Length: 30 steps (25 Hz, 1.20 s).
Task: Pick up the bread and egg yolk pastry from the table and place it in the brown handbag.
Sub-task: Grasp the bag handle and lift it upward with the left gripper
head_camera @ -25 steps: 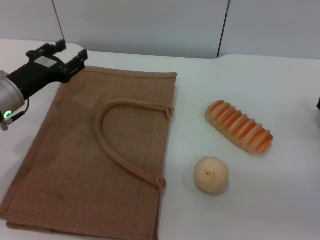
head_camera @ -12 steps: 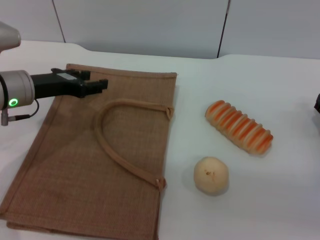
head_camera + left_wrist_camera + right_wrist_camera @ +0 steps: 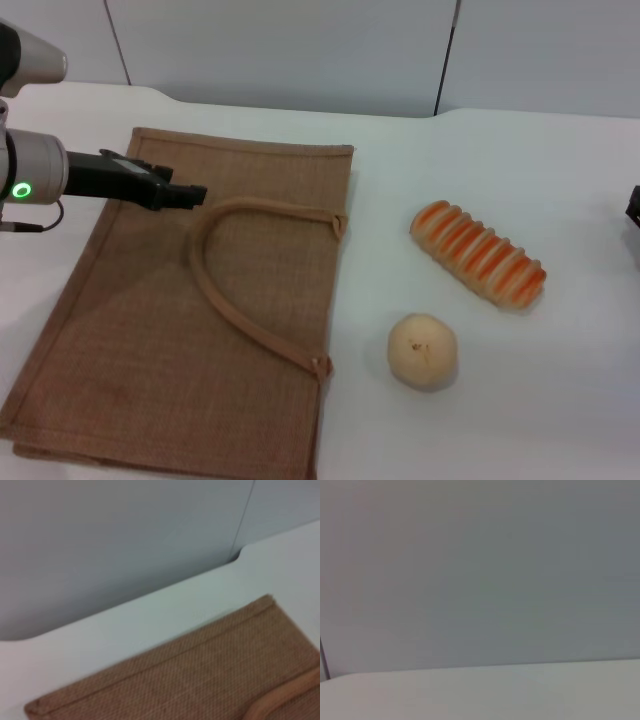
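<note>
The brown handbag (image 3: 150, 330) lies flat on the white table, its looped handle (image 3: 225, 290) resting on top. The left wrist view shows the handbag's far edge (image 3: 200, 675) and a bit of the handle (image 3: 282, 700). To its right lie the bread (image 3: 478, 254), a ridged orange and cream loaf, and nearer me the egg yolk pastry (image 3: 422, 349), a pale round ball. My left gripper (image 3: 190, 195) reaches sideways over the handbag's far part, just left of the handle's curve, holding nothing. Only a sliver of my right gripper (image 3: 634, 205) shows at the right edge, far from the bread.
A grey wall (image 3: 300, 50) rises behind the table's far edge. White tabletop (image 3: 560, 380) surrounds the bread and pastry. The right wrist view shows only wall and table edge (image 3: 480, 680).
My left gripper has swung from the handbag's far left corner rightward over the bag, ending beside the handle loop. The bread, pastry and handbag have not moved.
</note>
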Each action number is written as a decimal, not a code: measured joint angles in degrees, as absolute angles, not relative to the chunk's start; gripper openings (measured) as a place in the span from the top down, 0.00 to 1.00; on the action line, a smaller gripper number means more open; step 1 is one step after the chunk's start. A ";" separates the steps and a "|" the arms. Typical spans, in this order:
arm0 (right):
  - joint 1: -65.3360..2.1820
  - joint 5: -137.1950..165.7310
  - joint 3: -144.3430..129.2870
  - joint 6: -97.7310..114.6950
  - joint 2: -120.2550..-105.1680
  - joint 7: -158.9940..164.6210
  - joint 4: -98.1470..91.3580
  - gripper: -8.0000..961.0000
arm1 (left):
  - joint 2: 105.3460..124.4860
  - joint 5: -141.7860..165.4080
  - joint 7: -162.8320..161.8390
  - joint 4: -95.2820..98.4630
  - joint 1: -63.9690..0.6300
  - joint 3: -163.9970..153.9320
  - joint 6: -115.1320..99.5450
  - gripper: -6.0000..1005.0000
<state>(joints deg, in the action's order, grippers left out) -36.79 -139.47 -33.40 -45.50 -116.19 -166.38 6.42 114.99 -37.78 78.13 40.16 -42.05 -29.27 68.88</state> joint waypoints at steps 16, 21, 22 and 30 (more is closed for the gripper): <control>-37.82 -139.37 -33.40 -45.41 -116.28 -166.38 6.50 0.18 | 113.95 -30.85 71.31 39.94 -45.93 -36.70 69.32 0.42; -37.96 -139.43 -33.40 -45.34 -116.28 -166.38 6.50 0.18 | 113.96 -30.73 70.63 39.87 -45.97 -37.25 69.20 0.43; -37.98 -139.45 -33.40 -45.34 -116.28 -166.38 6.50 0.18 | 114.02 -30.72 70.65 39.71 -46.00 -37.29 69.19 0.43; -37.99 -139.43 -33.40 -45.16 -116.28 -166.38 6.50 0.18 | 114.74 -30.72 71.43 36.81 -46.81 -37.39 67.51 0.45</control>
<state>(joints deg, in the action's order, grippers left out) -37.99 -139.43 -33.40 -45.16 -116.28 -166.38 6.50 114.74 -30.72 71.43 36.81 -46.81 -37.39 67.51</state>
